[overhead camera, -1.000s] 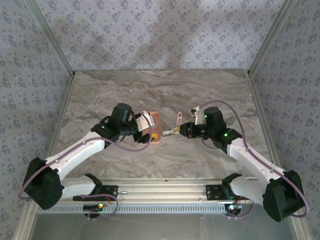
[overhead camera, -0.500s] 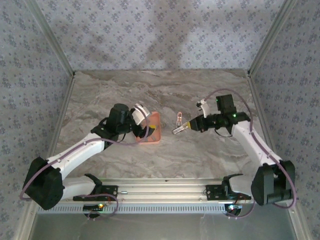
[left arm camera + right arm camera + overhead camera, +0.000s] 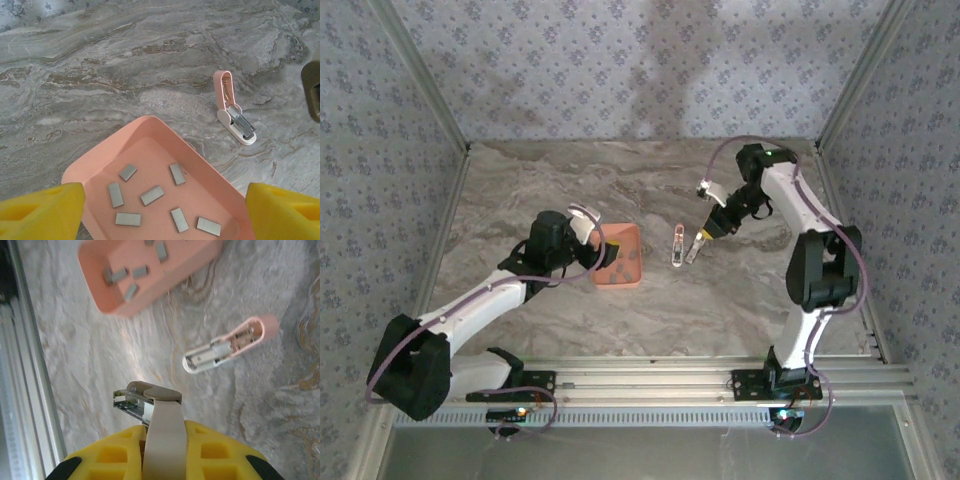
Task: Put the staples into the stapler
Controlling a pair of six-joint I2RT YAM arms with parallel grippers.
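Staples (image 3: 151,195) lie loose in the salmon tray (image 3: 100,152) beneath the left tool (image 3: 162,212), its jaws wide apart; light, brittle strips, I'd say, best pinched across their long edges. Right tool (image 3: 162,439) clamps a beige metal-tipped piece (image 3: 160,412); the stapler (image 3: 231,107) lies opened just ahead of it.

Under my left gripper (image 3: 600,237) and right gripper (image 3: 703,238) I see one grey-brown tabletop (image 3: 740,300), veined like marble and evenly lit, with a soft sheen just below the right tool's tip. Beyond both tools stands a back wall (image 3: 570,70) papered in pale blue-grey with small floral sprigs and crossed by a dim shadow, and the same paper covers the side walls (image 3: 365,200) outboard of each tool. Bare aluminium posts (image 3: 420,75) mark the far corners, and an aluminium rail (image 3: 650,380) runs behind the tools along the near edge.
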